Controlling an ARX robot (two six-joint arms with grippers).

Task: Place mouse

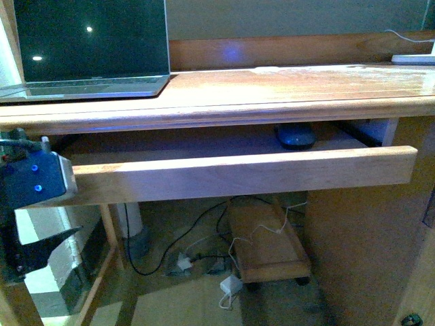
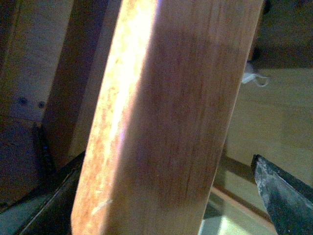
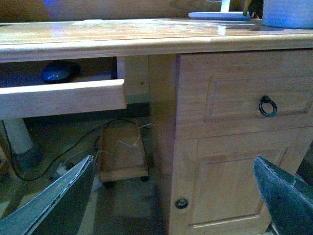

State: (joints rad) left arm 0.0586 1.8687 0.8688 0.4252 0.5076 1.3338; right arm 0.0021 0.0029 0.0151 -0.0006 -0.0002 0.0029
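Note:
The mouse (image 1: 295, 136) is small, dark and domed. It lies on the desk's pull-out tray, under the desktop, toward the tray's right end. It also shows in the right wrist view (image 3: 57, 72). The tray's wooden front rail (image 1: 245, 173) is pulled out. My left gripper (image 1: 64, 187) is open at the rail's left end. In the left wrist view the rail (image 2: 161, 98) fills the gap between its fingers (image 2: 283, 196). My right gripper (image 3: 171, 200) is open and empty. It faces the desk's right cabinet, low and away from the mouse.
An open laptop (image 1: 88, 47) stands at the desktop's left. A white strip (image 1: 413, 59) lies at the back right. The cabinet has a drawer with a ring handle (image 3: 267, 105) and a door (image 3: 234, 186). Cables (image 1: 204, 258) and a wheeled wooden stand (image 1: 268, 248) lie on the floor.

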